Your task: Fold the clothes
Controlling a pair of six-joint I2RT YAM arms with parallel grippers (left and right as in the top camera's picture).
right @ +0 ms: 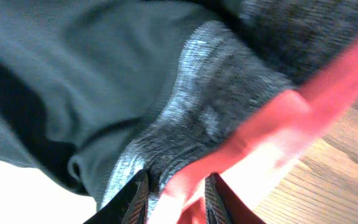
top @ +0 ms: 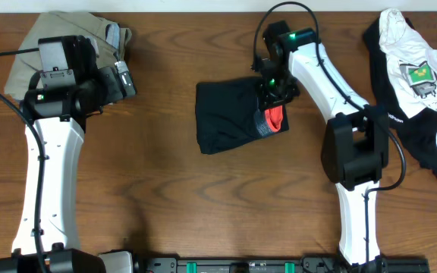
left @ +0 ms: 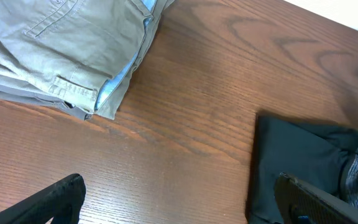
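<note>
Right wrist view is blurring nearly everything. Nearest the lens, the right gripper [right: 174,196] is pinching the grey-and-red waistband [right: 229,124] of the black pants [right: 73,68]. Its fingers [right: 138,199] are sitting close together with fabric bunched between them, and their bases are being cut off by the bottom edge. Beyond the band, a sliver of the wooden table [right: 347,168] is showing.

In the left wrist view, the left gripper [left: 179,186] is hanging with its fingers [left: 48,204] spread wide and nothing between them. Only their tips are showing, and one is covering a corner of the pants. Farther back, the khaki trousers [left: 55,43] are lying folded and running off the frame, with light-blue lining peeking out.

From overhead, the pants are lying in a compact block at mid-table, their red band partly hidden under the right wrist. The right arm [top: 321,72] is reaching in with its elbow bent and its wrist pointing down at that edge. The left arm [top: 48,174] is stretching up the left side, its gripper beside the trousers and well apart from the pants. A white-and-black T-shirt [top: 416,68] is lying at the far right, partly cut off.
</note>
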